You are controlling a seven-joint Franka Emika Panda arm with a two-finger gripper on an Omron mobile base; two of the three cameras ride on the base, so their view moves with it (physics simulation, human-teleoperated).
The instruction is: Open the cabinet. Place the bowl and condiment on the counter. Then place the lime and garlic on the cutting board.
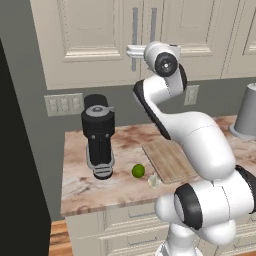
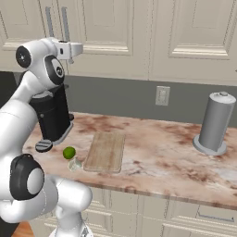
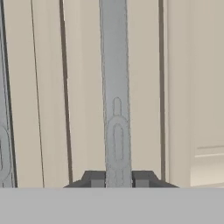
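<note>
1. The white arm's gripper [image 3: 118, 179] was raised to the cream wall cabinet [image 1: 95, 35], jaws clenched on the long vertical metal bar handle [image 3: 114, 87] of one door; both raised-panel doors were shut.
2. On the pinkish-brown marble worktop [image 2: 162, 152] lay the flat light-brown wooden cutting board [image 2: 105, 151].
3. The small bright green lime [image 2: 69, 152] sat just beside the board's near left corner, off it.
4. The pale lumpy garlic bulb [image 2: 75, 164] lay close by the lime, also off the board.
5. A black coffee machine [image 1: 98, 135] stood left of the board; a grey cylindrical canister [image 2: 214, 122] stood well apart at the right.
</note>
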